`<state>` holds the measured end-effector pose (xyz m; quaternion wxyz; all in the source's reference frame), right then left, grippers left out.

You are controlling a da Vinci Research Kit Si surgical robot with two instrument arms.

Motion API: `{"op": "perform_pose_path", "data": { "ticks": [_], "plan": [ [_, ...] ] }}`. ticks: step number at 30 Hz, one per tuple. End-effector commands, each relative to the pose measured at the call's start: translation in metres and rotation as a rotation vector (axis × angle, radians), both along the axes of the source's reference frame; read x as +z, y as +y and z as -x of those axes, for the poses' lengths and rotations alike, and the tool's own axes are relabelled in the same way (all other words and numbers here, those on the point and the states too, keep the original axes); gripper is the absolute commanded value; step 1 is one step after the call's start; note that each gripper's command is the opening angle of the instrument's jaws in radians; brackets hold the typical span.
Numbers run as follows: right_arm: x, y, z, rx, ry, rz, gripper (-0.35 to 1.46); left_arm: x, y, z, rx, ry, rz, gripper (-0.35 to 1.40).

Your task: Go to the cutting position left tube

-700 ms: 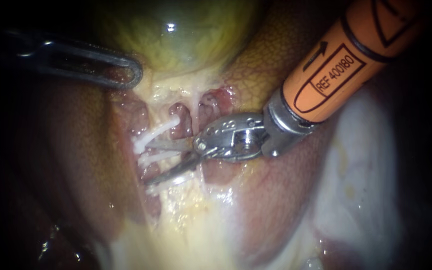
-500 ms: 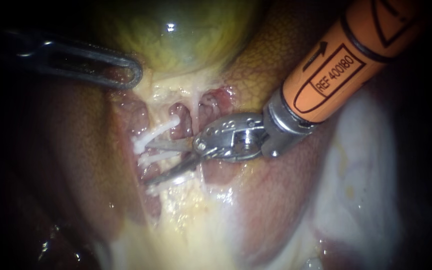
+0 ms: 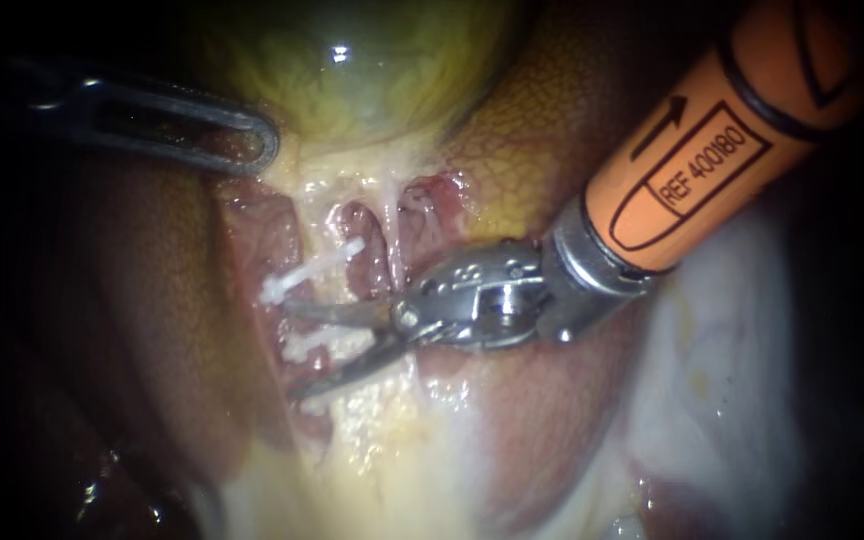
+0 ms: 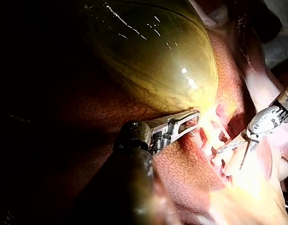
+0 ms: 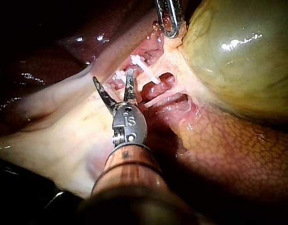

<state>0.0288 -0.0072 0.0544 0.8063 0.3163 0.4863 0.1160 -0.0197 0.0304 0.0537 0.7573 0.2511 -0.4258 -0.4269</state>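
We're lining up right instrument [image 3: 292, 350], blades apart & gripping nothing, across left tube [image 3: 274, 245] btwn clips [image 3: 312, 270], keeping tips in sight.

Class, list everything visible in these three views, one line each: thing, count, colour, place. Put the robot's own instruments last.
gallbladder: one, glossy green-yellow, above the tubes
liver: one, mottled red-brown, around and under the gallbladder
tubes: at least two, pale cream, running down from the gallbladder's neck
clips: three as far as shows, white, across the left tube where the blades reach
pale tissue: one patch, yellow-white, below the clips
left instrument: one, dark metal, tip at the gallbladder's lower edge
right instrument: one, orange shaft with silver blades, jaws open among the clips
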Motion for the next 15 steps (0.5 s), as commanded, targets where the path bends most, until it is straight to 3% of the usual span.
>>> {"op": "perform_pose_path", "data": {
  "ticks": [1, 9, 15],
  "plan": [
    [-0.0002, 0.0002, 0.0004, -0.001, 0.002, -0.001, 1.28, 0.0000, 0.0000, 0.0000, -0.001, 0.001, 0.000, -0.35],
    [-0.0012, 0.0010, 0.0036, 0.000, 0.003, -0.003, 1.28, 0.0000, 0.0000, 0.0000, -0.001, 0.000, 0.000, -0.35],
    [-0.0003, 0.0016, 0.0044, -0.002, 0.003, -0.002, 1.28, 0.0000, 0.0000, 0.0000, -0.001, 0.001, 0.000, -0.35]
  ]
}}
